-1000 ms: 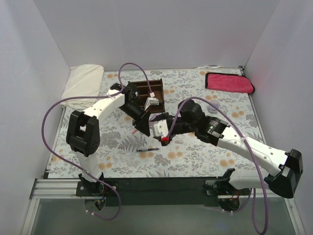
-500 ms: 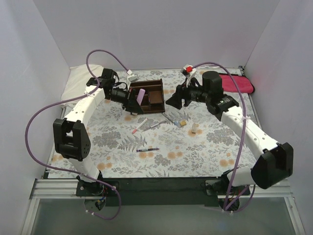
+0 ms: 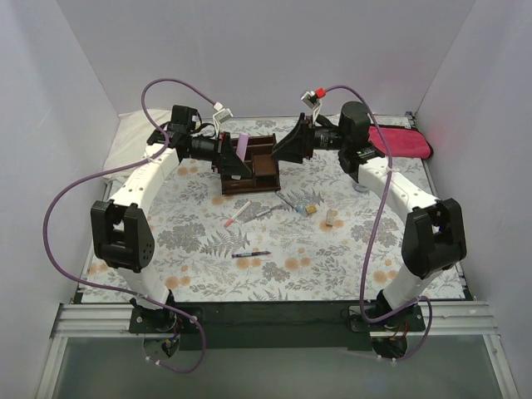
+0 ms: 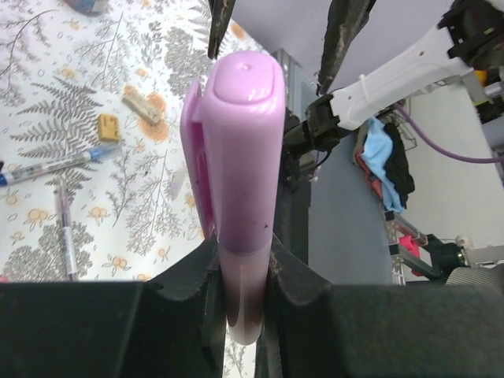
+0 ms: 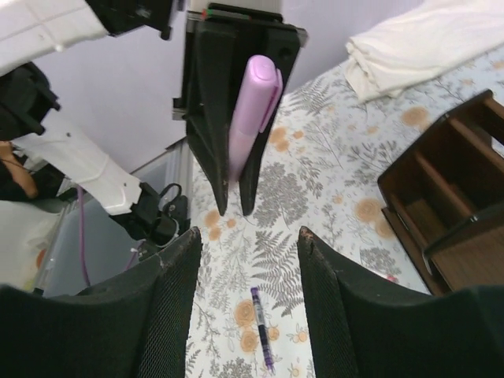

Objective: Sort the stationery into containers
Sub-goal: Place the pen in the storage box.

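Note:
My left gripper (image 3: pixel 236 158) is shut on a lilac highlighter (image 3: pixel 242 148), held upright over the left side of the dark brown organizer (image 3: pixel 264 173). The left wrist view shows the highlighter (image 4: pixel 240 150) clamped between the fingers (image 4: pixel 177 299). My right gripper (image 3: pixel 287 148) is open and empty, raised over the organizer's right side and facing the left gripper. In the right wrist view its fingers (image 5: pixel 175 299) stand wide apart, with the highlighter (image 5: pixel 250 110) ahead. On the table lie a pink-capped pen (image 3: pixel 238 214), a grey pen (image 3: pixel 263 214), a blue pen (image 3: pixel 288 202), a dark pen (image 3: pixel 251 253) and tan blocks (image 3: pixel 331 219).
A magenta cloth (image 3: pixel 401 141) lies at the back right. A white folded cloth (image 3: pixel 133 133) lies at the back left. White walls close in the table on three sides. Purple cables loop above both arms.
Both arms rose from the table's middle to the organizer. The left gripper now holds the lilac highlighter. In the last half second the right gripper swung left toward it.

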Robot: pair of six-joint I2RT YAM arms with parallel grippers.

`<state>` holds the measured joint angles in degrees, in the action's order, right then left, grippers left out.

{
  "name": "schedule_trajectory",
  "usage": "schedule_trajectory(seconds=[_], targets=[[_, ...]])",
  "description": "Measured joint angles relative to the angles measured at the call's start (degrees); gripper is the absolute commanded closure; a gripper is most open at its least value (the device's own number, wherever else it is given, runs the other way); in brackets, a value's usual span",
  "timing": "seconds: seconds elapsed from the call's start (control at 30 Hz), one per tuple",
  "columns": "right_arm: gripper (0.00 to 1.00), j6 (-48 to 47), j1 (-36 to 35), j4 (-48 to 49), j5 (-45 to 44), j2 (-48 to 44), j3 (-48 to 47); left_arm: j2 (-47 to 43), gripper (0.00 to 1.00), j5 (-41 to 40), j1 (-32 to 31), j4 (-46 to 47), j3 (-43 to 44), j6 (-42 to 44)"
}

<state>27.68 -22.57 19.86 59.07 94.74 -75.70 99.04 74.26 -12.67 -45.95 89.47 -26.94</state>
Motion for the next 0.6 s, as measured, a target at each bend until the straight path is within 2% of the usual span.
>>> schedule_trajectory(seconds=[0.13, 0.3, 0.6], targets=[[0.40, 7.37, -0.44, 9.22, 2.99, 1.60, -0.85, -0.13, 1.00, 2.75, -0.63, 5.90, -0.98, -5.55], [0.39, 12.68, -1.53, 15.39, 2.80, 3.67, -3.65, -0.13, 1.00, 3.74, -3.17, 9.84, -0.98, -9.20], [0.38, 17.05, -4.55, 18.97, 2.80, 6.27, -5.64, -0.09, 1.00, 3.76, -5.53, 13.25, -0.37, -12.57]])
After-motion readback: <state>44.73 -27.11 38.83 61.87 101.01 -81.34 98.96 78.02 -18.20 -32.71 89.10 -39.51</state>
